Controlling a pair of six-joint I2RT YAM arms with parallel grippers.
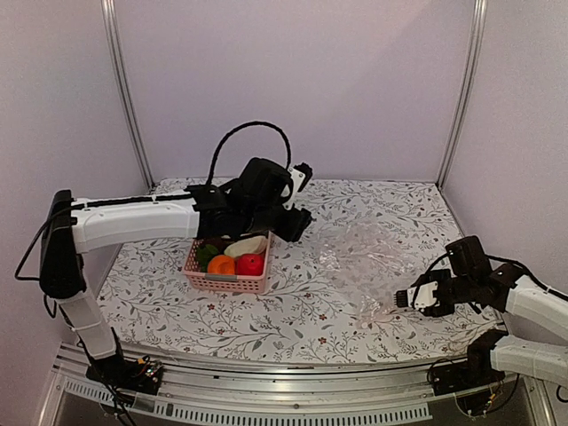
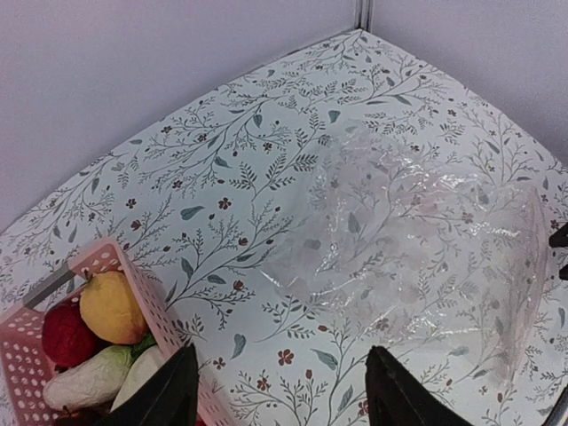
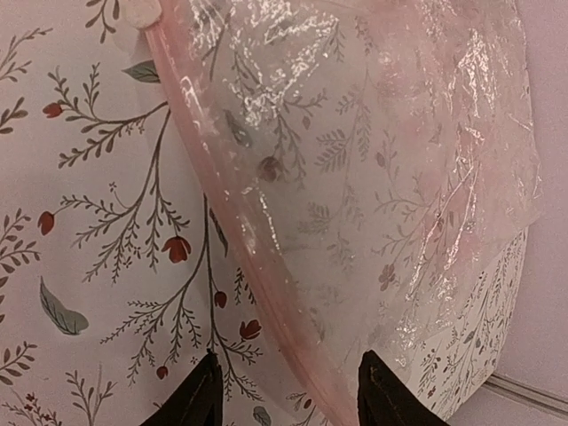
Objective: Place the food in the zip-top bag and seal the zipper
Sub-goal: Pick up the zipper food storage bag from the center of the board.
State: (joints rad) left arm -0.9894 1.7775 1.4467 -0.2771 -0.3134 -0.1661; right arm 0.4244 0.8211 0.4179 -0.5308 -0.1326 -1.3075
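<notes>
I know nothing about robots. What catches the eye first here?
A pink basket of bright toy food sits left of centre on the flowery table. To its right lies a crinkly clear bag. The left pincer hovers open near the basket; the right pincer stands open over the bag's edge.

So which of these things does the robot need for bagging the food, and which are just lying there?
For the job: clear crinkly plastic zip-top bag, its pinkish zipper strip, red round toy fruit, orange toy fruit, white toy radish, yellow toy fruit.

Just lying about: pink slatted plastic basket (only holds the food), flowery tablecloth.
</notes>
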